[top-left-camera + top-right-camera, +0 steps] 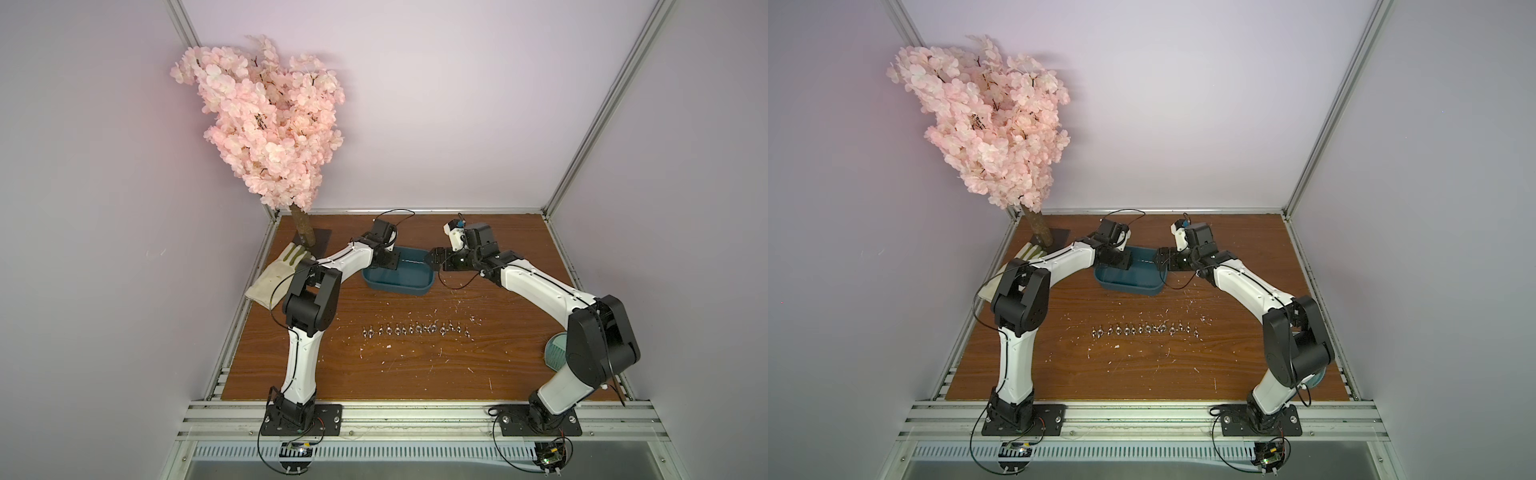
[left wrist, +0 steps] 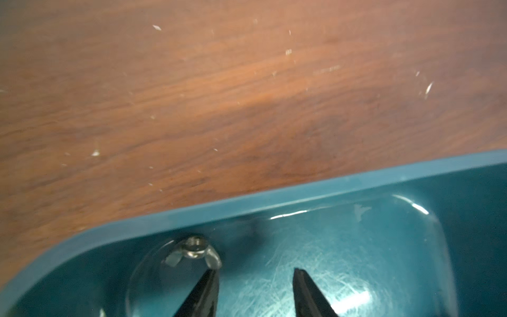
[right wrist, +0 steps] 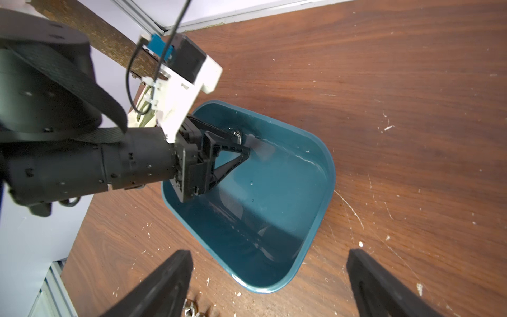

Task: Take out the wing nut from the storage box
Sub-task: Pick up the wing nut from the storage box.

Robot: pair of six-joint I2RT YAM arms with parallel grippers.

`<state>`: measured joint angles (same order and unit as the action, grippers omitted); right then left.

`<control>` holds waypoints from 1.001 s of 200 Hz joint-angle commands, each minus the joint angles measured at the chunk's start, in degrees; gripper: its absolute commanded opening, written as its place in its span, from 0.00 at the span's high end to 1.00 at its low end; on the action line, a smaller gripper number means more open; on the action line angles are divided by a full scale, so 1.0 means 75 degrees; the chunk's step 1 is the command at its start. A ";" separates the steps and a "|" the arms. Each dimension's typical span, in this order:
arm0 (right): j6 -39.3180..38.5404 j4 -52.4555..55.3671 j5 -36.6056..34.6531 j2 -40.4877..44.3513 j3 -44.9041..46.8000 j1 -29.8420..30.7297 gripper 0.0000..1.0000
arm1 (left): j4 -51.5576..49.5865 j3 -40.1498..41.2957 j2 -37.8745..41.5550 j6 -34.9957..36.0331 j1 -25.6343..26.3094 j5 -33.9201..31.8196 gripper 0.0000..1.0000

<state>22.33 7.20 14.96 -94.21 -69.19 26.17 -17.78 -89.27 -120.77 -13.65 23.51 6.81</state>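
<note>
Wing nut (image 2: 193, 251), blurred, seemingly touches left gripper (image 2: 255, 271) inside storage box (image 2: 274, 197).

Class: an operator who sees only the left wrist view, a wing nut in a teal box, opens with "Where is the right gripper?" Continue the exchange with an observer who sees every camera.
Observer: The right gripper is wide open at the end of the storage box opposite the left gripper.
Operator: Any nuts out already?
Observer: A row of wing nuts lies on the table in front of the box.
Operator: Anything else nearby?
Observer: A pale glove lies at the table's left edge.
</note>
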 commanded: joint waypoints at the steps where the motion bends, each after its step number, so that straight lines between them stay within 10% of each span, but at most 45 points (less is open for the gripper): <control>1: -0.0168 -0.0494 0.0209 -0.0022 -0.0053 0.0052 0.12 | 0.0461 0.0257 0.0660 -0.0646 -0.0196 -0.0042 0.46; 93: -0.1572 -0.0180 -0.0617 -0.2126 -0.2036 0.1361 0.45 | 0.0738 0.1930 0.2551 -0.2032 -0.1282 0.0148 0.01; 200: -0.2289 -0.0356 -0.1585 -0.4649 -0.4412 0.1885 0.62 | 0.0282 0.2838 0.3752 -0.2383 -0.1619 0.0220 0.00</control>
<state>7.03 6.07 5.32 -127.11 -98.19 40.36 -14.02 -68.88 -95.02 -30.65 12.08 7.53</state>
